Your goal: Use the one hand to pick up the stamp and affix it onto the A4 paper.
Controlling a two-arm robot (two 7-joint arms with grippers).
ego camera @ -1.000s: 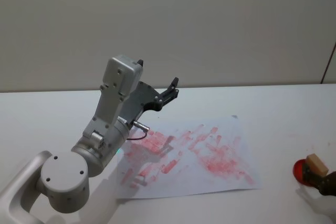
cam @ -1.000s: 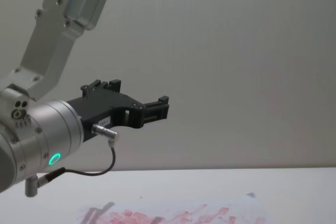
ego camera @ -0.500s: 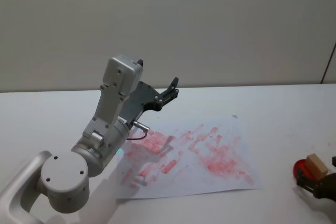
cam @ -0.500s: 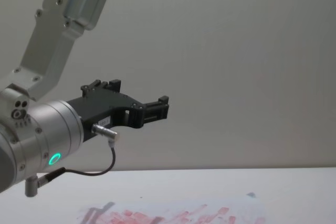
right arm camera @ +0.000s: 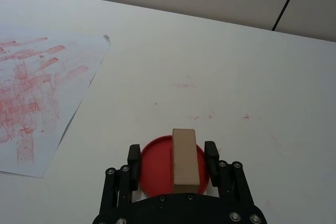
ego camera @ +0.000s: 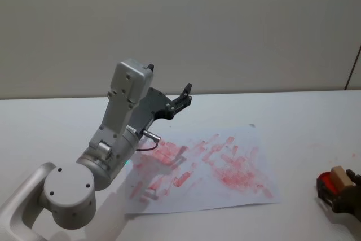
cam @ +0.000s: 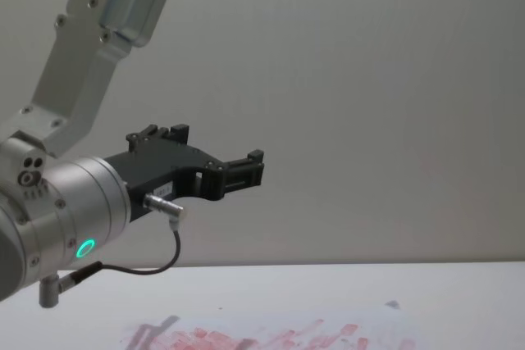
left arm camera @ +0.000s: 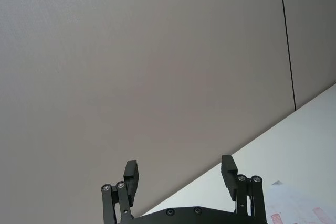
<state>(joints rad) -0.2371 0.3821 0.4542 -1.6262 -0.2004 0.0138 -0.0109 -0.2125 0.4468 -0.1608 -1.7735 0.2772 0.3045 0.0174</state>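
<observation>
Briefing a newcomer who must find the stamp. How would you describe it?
On the white table, look right of the paper to the round red pad. The stamp stands on it between the open fingers of the right gripper: a plain tan wooden block, unlike the red pad and prints.

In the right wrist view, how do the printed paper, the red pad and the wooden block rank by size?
1. Printed paper, largest, though partly cut off.
2. Red pad.
3. Wooden block, smallest, narrower than the pad beneath it.
</observation>
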